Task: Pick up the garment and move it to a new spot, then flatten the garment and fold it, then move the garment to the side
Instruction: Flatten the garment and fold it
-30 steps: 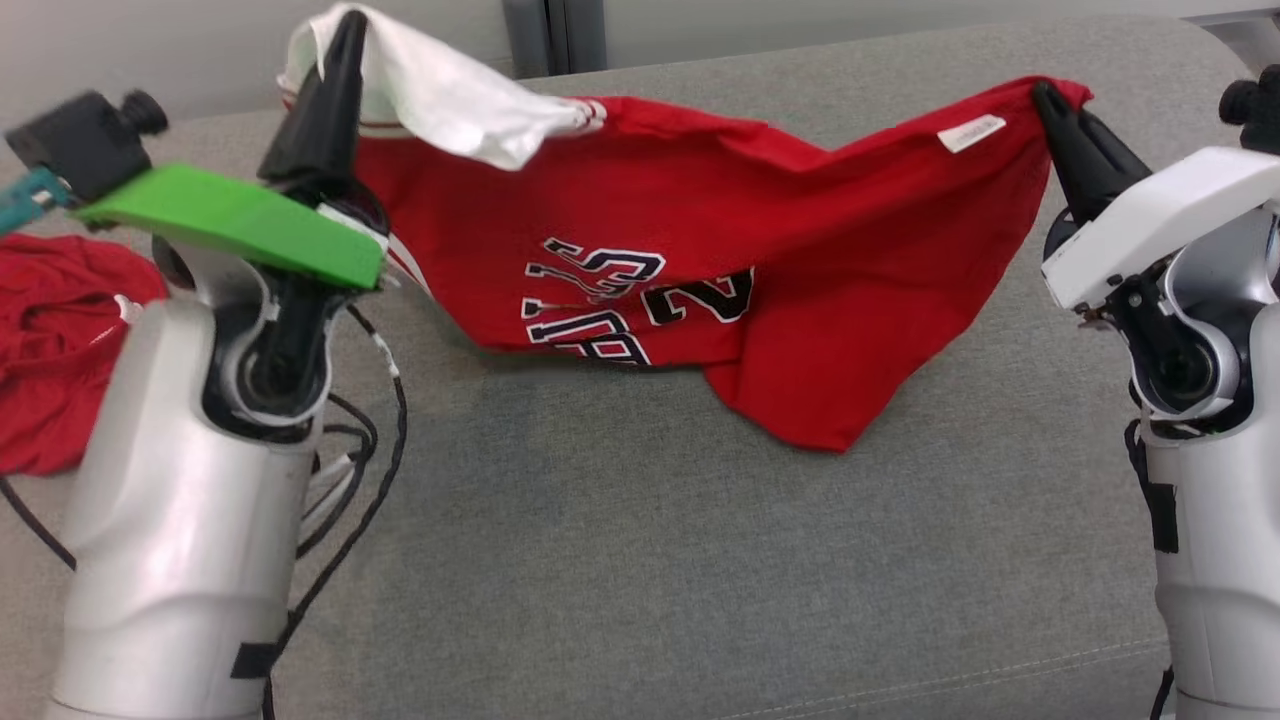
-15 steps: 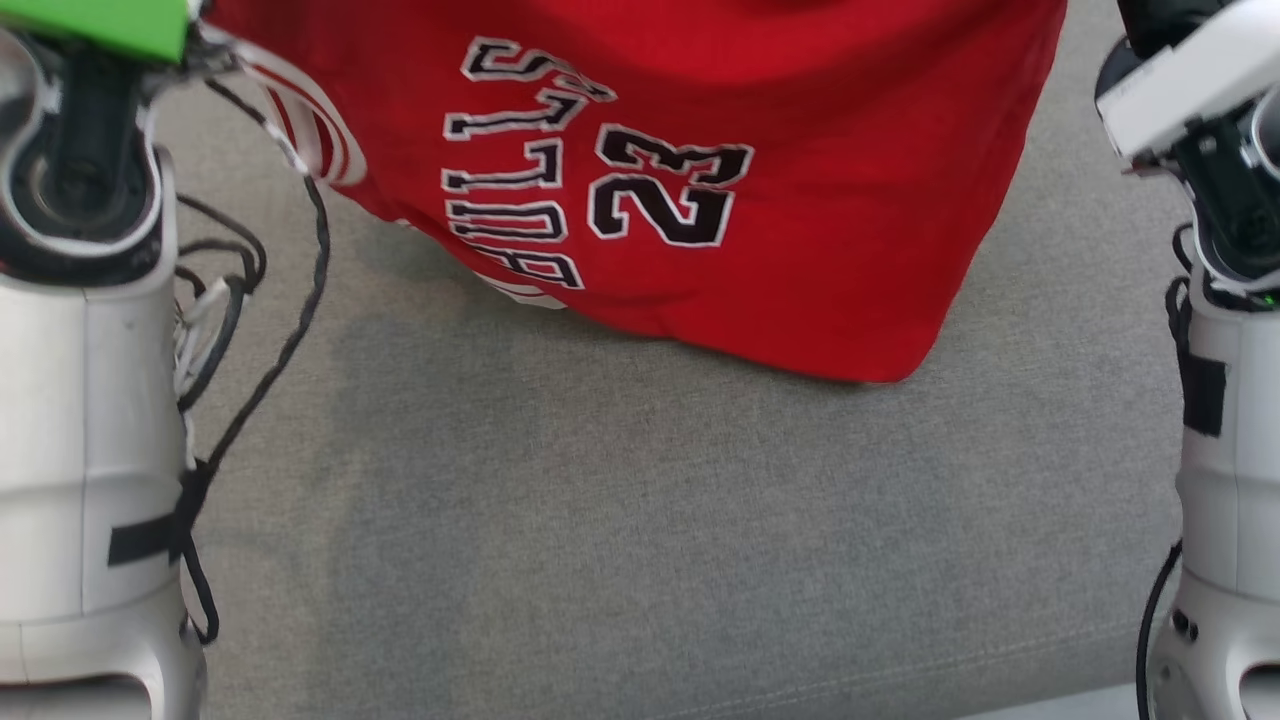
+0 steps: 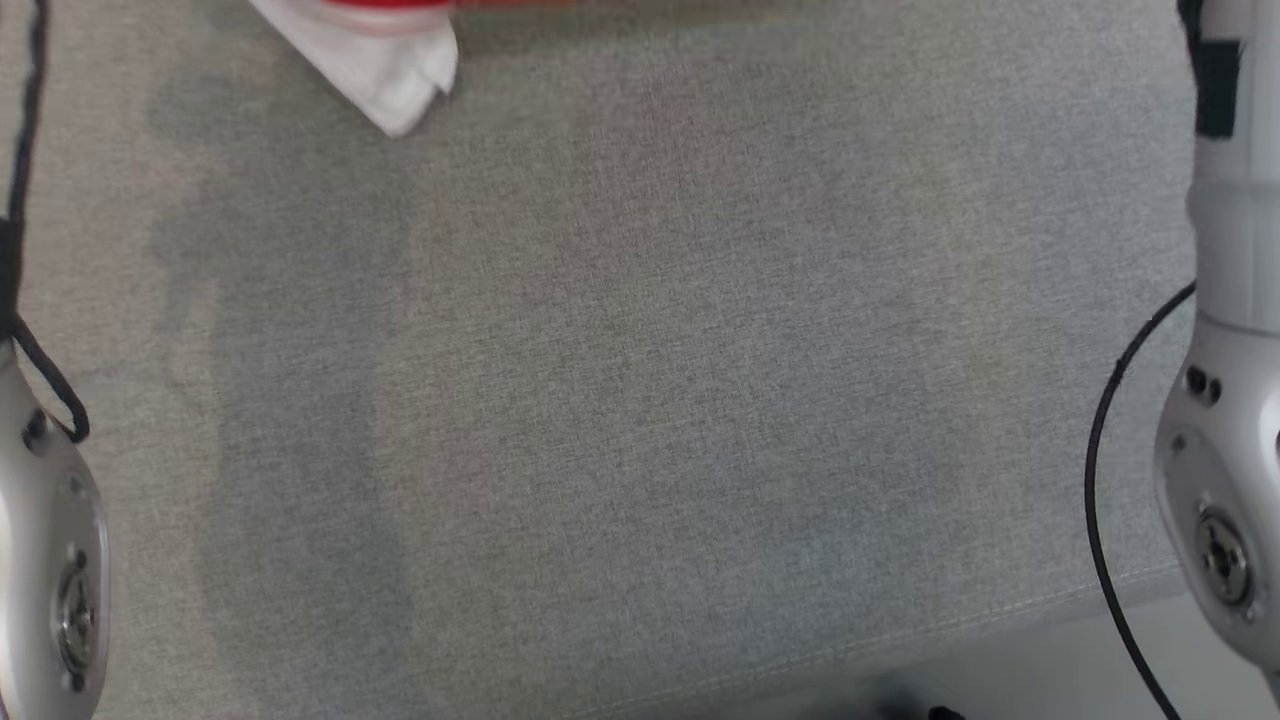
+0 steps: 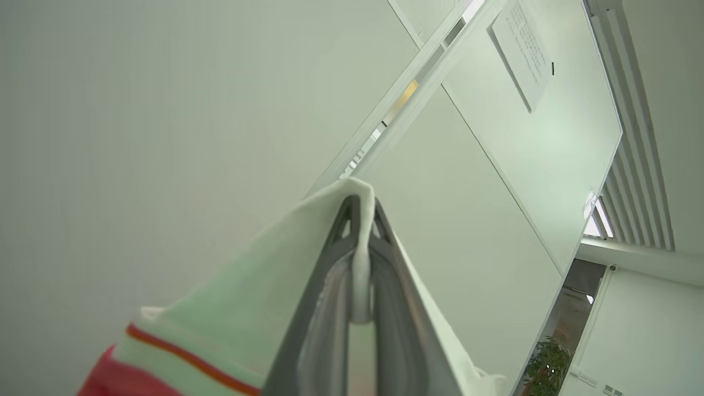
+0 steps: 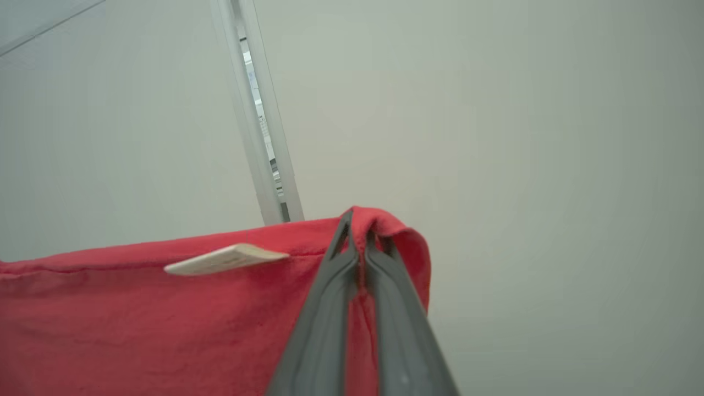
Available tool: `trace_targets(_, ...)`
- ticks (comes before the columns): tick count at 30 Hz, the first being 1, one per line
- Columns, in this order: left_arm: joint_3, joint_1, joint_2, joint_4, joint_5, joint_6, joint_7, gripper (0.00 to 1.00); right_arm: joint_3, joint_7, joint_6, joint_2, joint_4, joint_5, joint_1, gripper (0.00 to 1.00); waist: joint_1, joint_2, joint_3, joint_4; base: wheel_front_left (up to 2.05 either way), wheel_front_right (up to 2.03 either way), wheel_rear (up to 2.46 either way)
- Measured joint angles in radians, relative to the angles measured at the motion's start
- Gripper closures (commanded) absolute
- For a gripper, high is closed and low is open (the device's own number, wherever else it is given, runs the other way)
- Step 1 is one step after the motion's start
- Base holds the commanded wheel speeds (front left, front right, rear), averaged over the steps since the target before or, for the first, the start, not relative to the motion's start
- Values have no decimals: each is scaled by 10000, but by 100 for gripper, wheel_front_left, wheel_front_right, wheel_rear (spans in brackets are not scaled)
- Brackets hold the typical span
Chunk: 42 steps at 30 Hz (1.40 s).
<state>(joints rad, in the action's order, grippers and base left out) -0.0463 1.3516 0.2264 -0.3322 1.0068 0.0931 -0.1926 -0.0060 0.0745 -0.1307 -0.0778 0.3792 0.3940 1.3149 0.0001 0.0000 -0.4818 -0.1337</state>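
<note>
Both arms are up against the pale wall (image 5: 522, 137), and each has a bite of the garment (image 5: 165, 319). The right gripper (image 5: 358, 223) has its jaws pinched tight on a red hem corner. The hem runs off almost level to that view's left, with a white label (image 5: 225, 258) on it. The left gripper (image 4: 360, 212) is clamped shut on the white part, fabric folded over the tips and a red stripe lower down. From the head, the garment hangs at the top edge, its red strip lying side to side. One white corner (image 3: 385, 85) points down over the grey cushion (image 3: 640, 400).
</note>
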Motion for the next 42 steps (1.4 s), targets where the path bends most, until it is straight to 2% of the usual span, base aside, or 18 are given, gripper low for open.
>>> trace_targets(3,107,247,-144,121,328,253,-334,100,500,1112,0,-362,251,-136,336,100,0,0,-262,3,0,0,0)
trace_targets(8,-554,-947,-282,978,1030,343,-518,100,1676,1524,0,-1289,961,-180,-338,100,0,0,-337,284,0,0,0)
trace_targets(12,-1388,-3429,-244,1662,1580,343,-639,100,2573,1538,0,-1958,1651,140,-1685,100,1,0,-179,578,0,0,0)
trace_targets(17,-1896,-6589,-268,2817,2631,345,-688,100,3260,1239,0,-2824,1875,995,-3341,100,0,0,320,849,0,0,0)
trace_targets(20,-2228,-8306,-173,3290,3158,345,-700,100,3388,819,0,-3172,1799,1519,-4444,100,-1,0,692,1020,0,0,0)
trace_targets(23,-2786,-9731,4,3580,3664,345,-698,100,3030,387,-4,-3469,1699,1942,-5578,100,-1,0,1095,1204,0,0,0)
trace_targets(30,-3691,-11872,570,3770,4424,345,-635,100,1900,-230,-6,-3310,840,2518,-8183,100,-1,0,2019,1698,0,0,0)
trace_targets(36,-4140,-12879,1103,4224,5187,345,-88,100,832,-817,-6,-2585,184,2209,-9704,100,-2,0,2658,2083,0,0,0)
trace_targets(42,-4569,-13573,1808,4151,5352,345,617,100,-136,-2280,-6,-1825,-497,1440,-11199,100,-1,0,3056,2416,0,0,0)
